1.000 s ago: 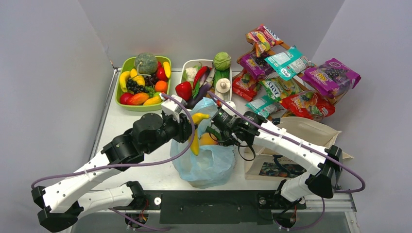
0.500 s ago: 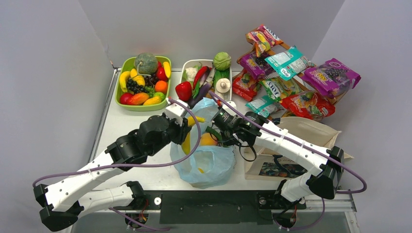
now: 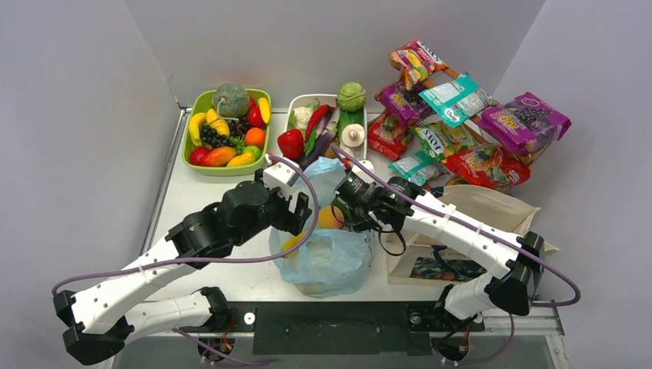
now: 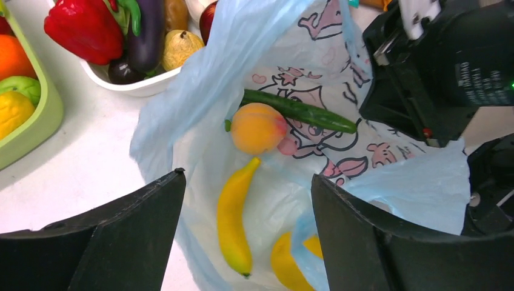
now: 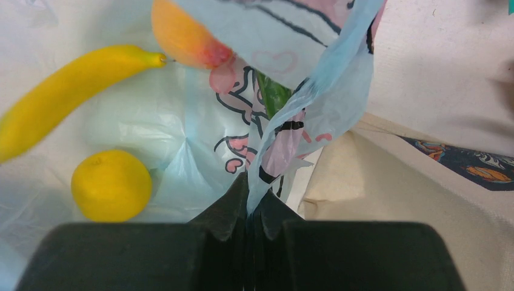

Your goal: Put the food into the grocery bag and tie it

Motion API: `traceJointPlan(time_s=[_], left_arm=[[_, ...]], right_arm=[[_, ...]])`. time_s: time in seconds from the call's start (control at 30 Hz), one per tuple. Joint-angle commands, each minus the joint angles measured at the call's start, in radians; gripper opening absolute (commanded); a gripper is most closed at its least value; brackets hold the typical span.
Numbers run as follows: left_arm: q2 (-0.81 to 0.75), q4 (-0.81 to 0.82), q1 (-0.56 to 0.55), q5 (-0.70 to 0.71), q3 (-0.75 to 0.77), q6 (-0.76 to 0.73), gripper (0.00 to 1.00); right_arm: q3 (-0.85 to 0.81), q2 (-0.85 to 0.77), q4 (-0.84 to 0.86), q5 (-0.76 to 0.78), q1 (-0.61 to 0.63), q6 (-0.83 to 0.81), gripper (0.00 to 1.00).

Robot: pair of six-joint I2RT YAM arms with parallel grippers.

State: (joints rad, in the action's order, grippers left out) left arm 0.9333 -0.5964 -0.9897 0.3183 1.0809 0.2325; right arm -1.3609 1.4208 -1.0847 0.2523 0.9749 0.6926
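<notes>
Top view: bag [image 3: 327,261] near-centre, untied. Left gripper [image 3: 301,209] over its mouth, right gripper [image 3: 340,211] at its right rim. Packets [image 3: 461,115] and fruit [image 3: 219,156] in green tray [image 3: 187,146] far, unpacked.

Left wrist: jaws apart, empty. Banana [image 4: 233,224], peach [image 4: 256,127], cucumber [image 4: 300,110] inside.

Right wrist: jaws clamped on bag rim; lemon [image 5: 111,185] inside. 4 items in; most food and tying left.

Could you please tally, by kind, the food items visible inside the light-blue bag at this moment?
banana: 1
peach: 1
cucumber: 1
round yellow fruit: 1
Total: 4 pieces visible in the grocery bag
</notes>
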Motion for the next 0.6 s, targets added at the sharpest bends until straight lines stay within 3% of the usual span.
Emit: traceJointPlan(time_s=[0.0, 0.13, 0.3, 0.57], left_arm=[[-0.013, -0.031, -0.006, -0.04, 0.132, -0.001, 0.74], [-0.029, -0.045, -0.006, -0.05, 0.199, -0.055, 0.76], [-0.011, -0.062, -0.006, -0.041, 0.262, -0.14, 0.89], [0.145, -0.069, 0.033, -0.108, 0.362, -0.26, 0.95]], right_arm=[[-0.017, -0.013, 0.024, 0.001, -0.002, -0.001, 0.0], [-0.023, -0.006, 0.023, -0.001, -0.003, -0.01, 0.0], [-0.027, -0.01, 0.024, -0.005, -0.001, -0.02, 0.0], [-0.025, -0.021, 0.022, -0.007, -0.002, -0.021, 0.0]])
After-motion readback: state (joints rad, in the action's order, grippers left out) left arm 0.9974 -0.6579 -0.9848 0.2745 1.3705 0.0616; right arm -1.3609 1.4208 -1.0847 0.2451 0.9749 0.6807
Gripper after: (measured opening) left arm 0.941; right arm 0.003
